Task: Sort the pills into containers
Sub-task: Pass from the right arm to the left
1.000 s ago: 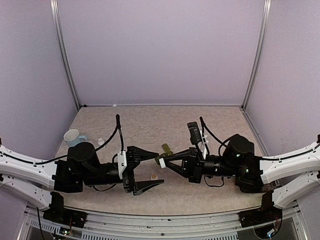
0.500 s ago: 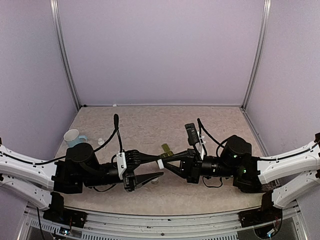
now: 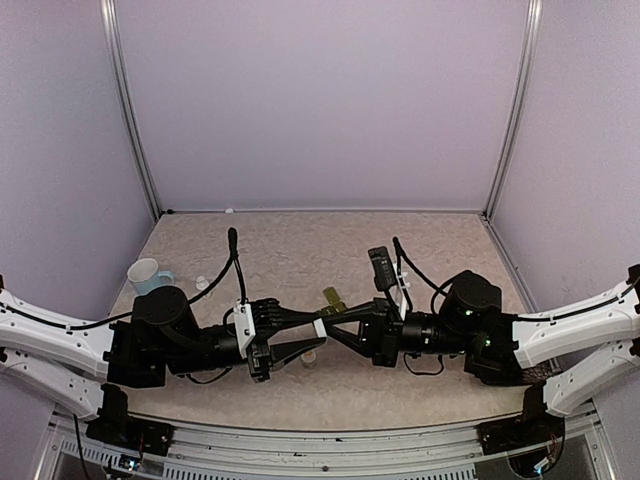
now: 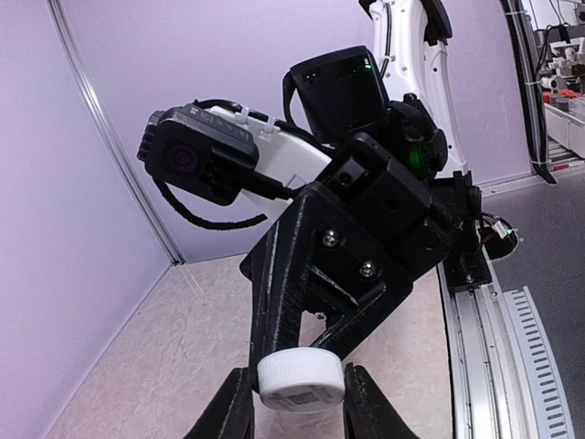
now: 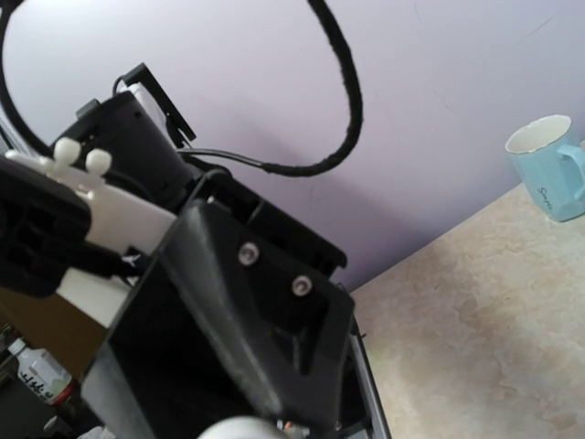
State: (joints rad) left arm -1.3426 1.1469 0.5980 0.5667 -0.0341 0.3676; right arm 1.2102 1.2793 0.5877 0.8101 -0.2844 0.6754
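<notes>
The containers (image 3: 332, 297), apparently one small olive-green strip, lie on the table (image 3: 300, 240), partly hidden.

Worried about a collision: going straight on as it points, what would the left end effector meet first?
Most likely the right end effector, close and directly ahead, just past the white cap the left end effector grips.

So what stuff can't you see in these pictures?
- Pills: none can be made out in any view; they are too small, or under the arms.
- Below the white cap: cut off by the bottom edge of the left wrist view.
- Green thing: in the top view, too small to show lids or compartments.
- What the right gripper holds, if anything: its fingertips are outside the right wrist view and too small from above.
</notes>
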